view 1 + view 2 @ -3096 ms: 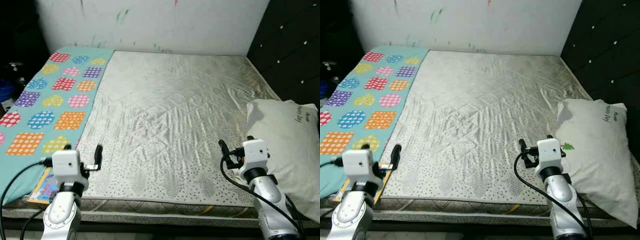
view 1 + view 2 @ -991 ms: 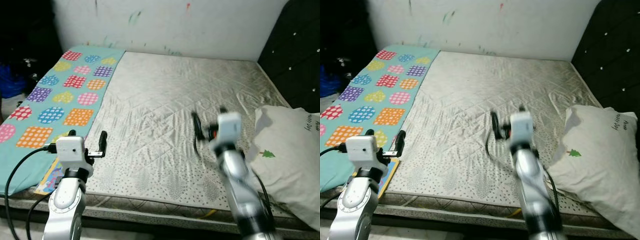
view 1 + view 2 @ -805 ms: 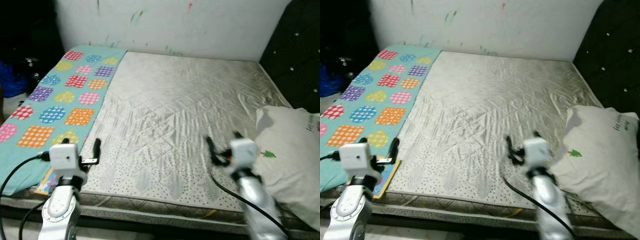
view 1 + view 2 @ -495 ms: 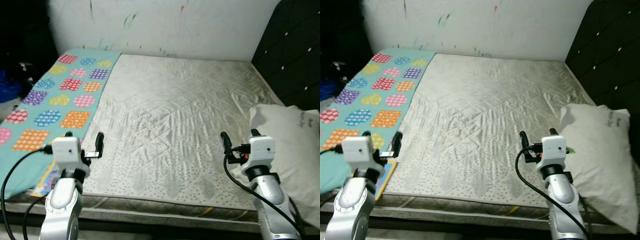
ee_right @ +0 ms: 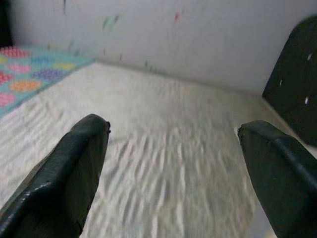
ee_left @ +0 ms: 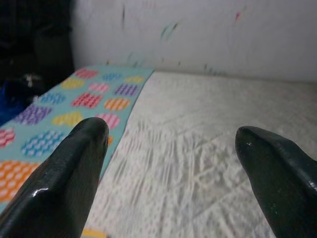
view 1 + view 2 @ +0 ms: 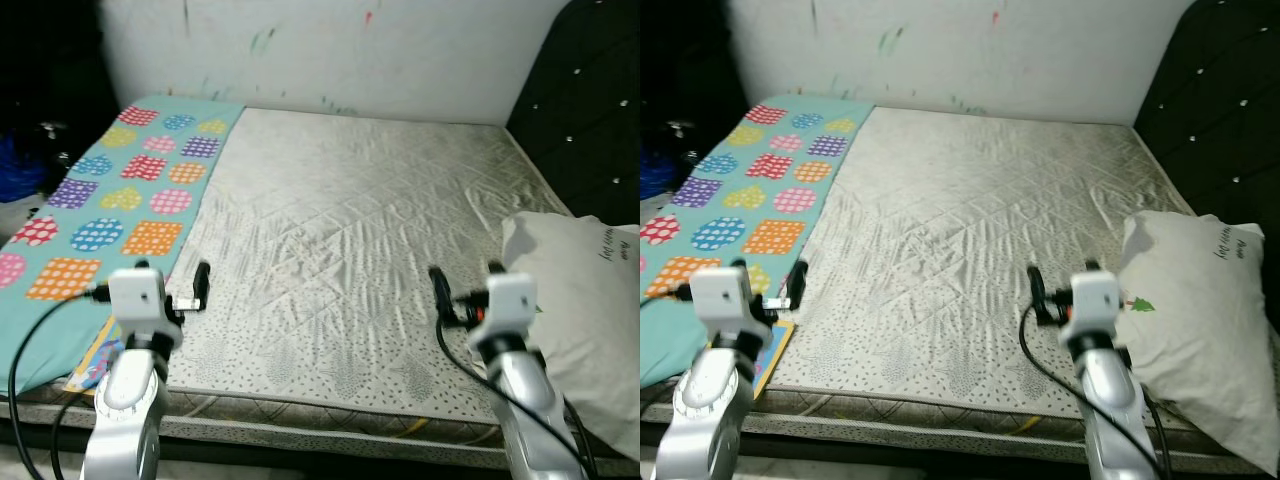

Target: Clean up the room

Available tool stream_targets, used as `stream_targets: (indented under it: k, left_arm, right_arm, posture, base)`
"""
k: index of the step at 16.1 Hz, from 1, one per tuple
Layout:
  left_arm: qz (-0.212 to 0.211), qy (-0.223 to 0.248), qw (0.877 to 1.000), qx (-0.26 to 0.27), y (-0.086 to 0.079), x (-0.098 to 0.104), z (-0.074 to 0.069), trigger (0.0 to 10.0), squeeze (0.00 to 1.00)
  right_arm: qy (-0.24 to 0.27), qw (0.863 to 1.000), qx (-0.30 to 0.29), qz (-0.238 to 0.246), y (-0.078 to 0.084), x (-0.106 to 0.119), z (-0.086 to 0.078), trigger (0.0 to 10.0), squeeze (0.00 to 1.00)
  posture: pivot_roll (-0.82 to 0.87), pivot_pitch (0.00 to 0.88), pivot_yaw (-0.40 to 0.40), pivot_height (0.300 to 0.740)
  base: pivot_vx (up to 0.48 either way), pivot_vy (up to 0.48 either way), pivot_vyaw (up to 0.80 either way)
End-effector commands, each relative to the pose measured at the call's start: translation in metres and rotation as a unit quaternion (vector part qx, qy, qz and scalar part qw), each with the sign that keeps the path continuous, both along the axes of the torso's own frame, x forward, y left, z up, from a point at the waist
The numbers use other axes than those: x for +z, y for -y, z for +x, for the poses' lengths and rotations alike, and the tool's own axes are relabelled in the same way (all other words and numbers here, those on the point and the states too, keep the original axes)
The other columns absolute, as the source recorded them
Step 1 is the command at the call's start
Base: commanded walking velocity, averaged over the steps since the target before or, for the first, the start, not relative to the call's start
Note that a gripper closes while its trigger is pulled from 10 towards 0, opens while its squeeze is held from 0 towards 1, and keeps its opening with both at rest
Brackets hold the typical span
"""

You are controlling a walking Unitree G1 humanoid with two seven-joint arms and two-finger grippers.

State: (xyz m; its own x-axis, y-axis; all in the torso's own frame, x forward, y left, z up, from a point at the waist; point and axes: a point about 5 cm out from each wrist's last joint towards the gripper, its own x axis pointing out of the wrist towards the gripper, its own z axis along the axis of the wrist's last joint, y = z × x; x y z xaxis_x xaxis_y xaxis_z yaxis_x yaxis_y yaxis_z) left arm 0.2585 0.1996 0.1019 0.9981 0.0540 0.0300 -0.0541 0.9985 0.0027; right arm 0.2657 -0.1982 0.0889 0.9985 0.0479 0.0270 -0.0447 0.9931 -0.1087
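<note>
While both arms reach out over the near edge of the bed, the left gripper and the right gripper have their black fingers spread wide with nothing between them. Each hangs above the silvery quilted mattress, which is bare and a bit wrinkled in the middle. A teal blanket with bright spotty shapes lies along the mattress's left side. On top of its near corner, a thin colourful book lies by the left arm. A white pillow sits at the right edge, close beside the right arm. It has a small green tree picture and some dark writing, too small and blurry to read. A black padded headboard stands on the right. The white wall behind has small paint marks.
</note>
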Motion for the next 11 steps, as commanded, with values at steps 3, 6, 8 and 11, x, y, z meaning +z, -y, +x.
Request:
stream_targets:
  k: [3, 6, 8, 11]
  left_arm:
    - [-0.002, 0.003, 1.000, 0.000, 0.002, 0.001, -0.004, 10.0, 0.00]
    - [-0.003, 0.002, 1.000, 0.000, 0.004, 0.000, -0.006, 10.0, 0.00]
    - [-0.003, -0.001, 1.000, -0.003, 0.004, 0.000, -0.007, 10.0, 0.00]
    - [-0.003, -0.004, 1.000, -0.008, 0.005, 0.000, -0.006, 10.0, 0.00]
  right_arm:
    - [-0.061, 0.998, -0.021, -0.017, 0.023, -0.023, -0.012, 10.0, 0.00]
    - [-0.061, 0.997, -0.029, -0.030, 0.037, -0.020, -0.019, 10.0, 0.00]
    - [-0.074, 0.996, -0.032, -0.046, 0.056, -0.022, -0.042, 10.0, 0.00]
    - [-0.056, 0.997, -0.026, -0.040, 0.055, -0.011, -0.046, 10.0, 0.00]
  posture:
    - [-0.04, 0.000, -0.037, 0.740]
    - [-0.05, 0.005, -0.036, 0.740]
    - [-0.05, 0.017, -0.031, 0.740]
    - [-0.06, 0.028, -0.024, 0.740]
  base:
    - [0.000, 0.000, 0.00]
    - [0.000, 0.000, 0.00]
    - [0.000, 0.000, 0.00]
    - [0.000, 0.000, 0.00]
